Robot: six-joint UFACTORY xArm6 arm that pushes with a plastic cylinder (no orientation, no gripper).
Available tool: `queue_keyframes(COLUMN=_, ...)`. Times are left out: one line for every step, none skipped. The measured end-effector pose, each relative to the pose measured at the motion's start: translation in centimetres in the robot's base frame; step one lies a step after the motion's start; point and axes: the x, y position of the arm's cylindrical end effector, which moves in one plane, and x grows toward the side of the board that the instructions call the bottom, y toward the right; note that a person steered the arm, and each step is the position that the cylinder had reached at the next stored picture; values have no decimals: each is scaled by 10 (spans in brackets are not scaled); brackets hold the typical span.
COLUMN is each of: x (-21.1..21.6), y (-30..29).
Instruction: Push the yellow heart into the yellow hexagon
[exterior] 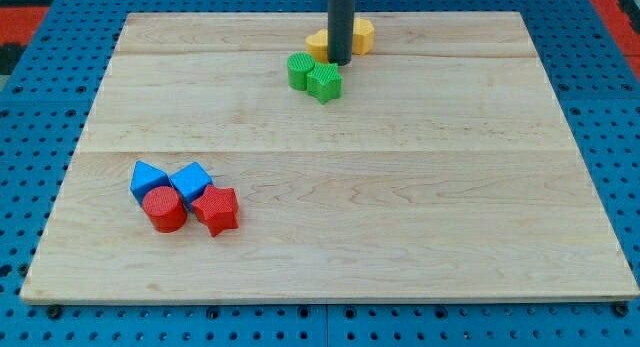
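Camera view: there is no claw on this arm, so nothing is released, clenched or grasped. The arm ends in a bare rod, and my tip (340,63) rests on the desk (400,207) near the view's top.

The 2 yellow blocks sit right behind my tip. The yellow heart (318,43) shows just to its left, and its shape is partly hidden, so I take it for the heart. The yellow hexagon (361,34) is just to the tip's right. The rod covers the place where they meet, so I cannot tell whether they touch.

2 green blocks lie just below and left of my tip: a rounded green block (299,70) and a green star (324,83), and these 2 touch each other.

Risks, as I judge them:
- My tip stands between the yellow pair and the green pair. A stroke begun here could wedge the yellows apart instead of joining them.
- Moving round to the heart's far left side may clip the green blocks and drag them along.
- A push too far upward could send a yellow block off the desk's top edge.

The 2 blue blocks (170,179), the red cylinder (164,209) and the red star (216,209) lie far below and left of my tip, out of harm's way.
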Motion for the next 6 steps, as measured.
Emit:
queue_keyframes(x=-10, y=-31)
queue_keyframes(x=-16, y=-78)
queue_keyframes(x=-39, y=-92)
queue_keyframes(x=-45, y=-78)
queue_keyframes(x=-47, y=-15)
queue_keyframes(x=-40, y=-5)
